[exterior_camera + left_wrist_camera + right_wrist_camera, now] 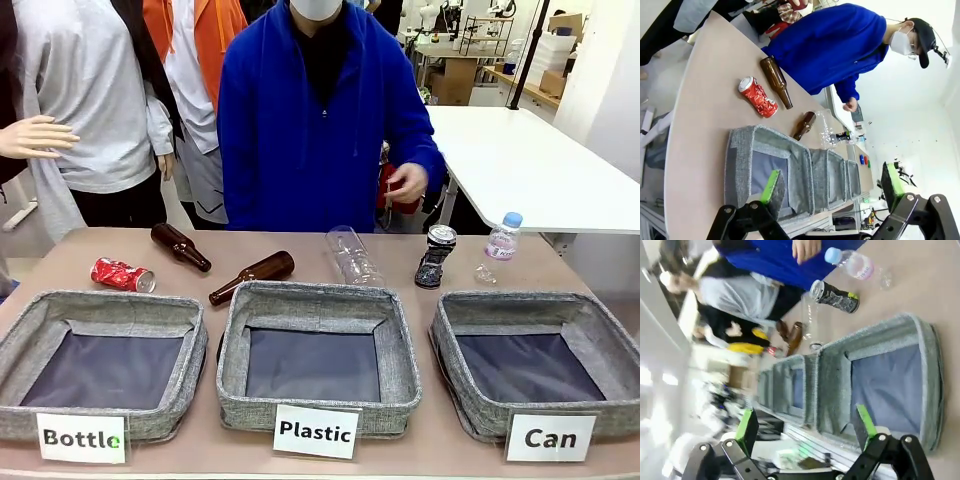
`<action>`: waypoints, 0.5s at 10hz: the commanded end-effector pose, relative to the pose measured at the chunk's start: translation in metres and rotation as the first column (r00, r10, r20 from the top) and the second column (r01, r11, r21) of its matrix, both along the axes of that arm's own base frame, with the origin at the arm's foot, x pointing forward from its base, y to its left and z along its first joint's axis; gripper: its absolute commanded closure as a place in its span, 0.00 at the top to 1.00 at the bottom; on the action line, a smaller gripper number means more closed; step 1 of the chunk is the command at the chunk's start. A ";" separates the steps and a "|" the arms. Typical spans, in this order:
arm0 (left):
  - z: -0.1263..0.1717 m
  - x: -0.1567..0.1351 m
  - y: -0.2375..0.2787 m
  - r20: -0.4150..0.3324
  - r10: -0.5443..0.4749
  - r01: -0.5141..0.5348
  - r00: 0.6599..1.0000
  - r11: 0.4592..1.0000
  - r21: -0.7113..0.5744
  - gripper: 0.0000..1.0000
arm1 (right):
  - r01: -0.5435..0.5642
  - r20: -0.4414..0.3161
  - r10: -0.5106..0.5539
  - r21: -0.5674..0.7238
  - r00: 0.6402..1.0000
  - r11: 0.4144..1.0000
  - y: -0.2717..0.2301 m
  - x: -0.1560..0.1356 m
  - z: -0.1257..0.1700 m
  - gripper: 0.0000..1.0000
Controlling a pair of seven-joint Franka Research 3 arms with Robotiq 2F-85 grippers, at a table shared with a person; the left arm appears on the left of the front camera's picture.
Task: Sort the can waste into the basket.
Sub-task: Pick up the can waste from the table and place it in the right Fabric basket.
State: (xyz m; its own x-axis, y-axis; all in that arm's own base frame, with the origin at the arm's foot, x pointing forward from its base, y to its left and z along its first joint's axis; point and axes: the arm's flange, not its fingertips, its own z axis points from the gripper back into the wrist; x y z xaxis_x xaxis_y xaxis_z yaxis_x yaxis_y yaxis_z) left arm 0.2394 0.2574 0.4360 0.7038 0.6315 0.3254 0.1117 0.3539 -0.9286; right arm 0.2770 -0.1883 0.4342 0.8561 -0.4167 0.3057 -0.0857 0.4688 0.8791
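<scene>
Left end effector (831, 179) and right end effector (805, 419) are spread wide, empty. Dark can (436, 256) behind the basket (520, 301) is best gripped across its waist.

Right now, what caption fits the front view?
Red can far left, dark can behind the empty Can basket; nothing sorted yet.

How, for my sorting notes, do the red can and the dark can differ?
The red can has white lettering and lies on its side beyond the Bottle basket; the dark can has blue-white markings and stands upright near the Can basket. Both are crushed and sit on the table, outside any basket.
</scene>
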 end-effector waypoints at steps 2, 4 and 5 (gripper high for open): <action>0.000 0.003 0.001 0.034 -0.001 0.001 0.999 1.000 0.001 1.00 | -0.149 0.132 0.198 -0.314 0.971 0.938 0.145 0.072 0.023 1.00; 0.000 0.003 0.001 0.034 -0.001 0.001 0.999 1.000 0.001 1.00 | -0.166 0.108 0.210 -0.325 0.972 0.931 0.150 0.085 0.020 1.00; 0.000 0.003 0.001 0.034 -0.001 0.001 0.999 1.000 0.001 1.00 | -0.202 0.081 0.234 -0.291 0.969 0.935 0.119 0.070 0.018 1.00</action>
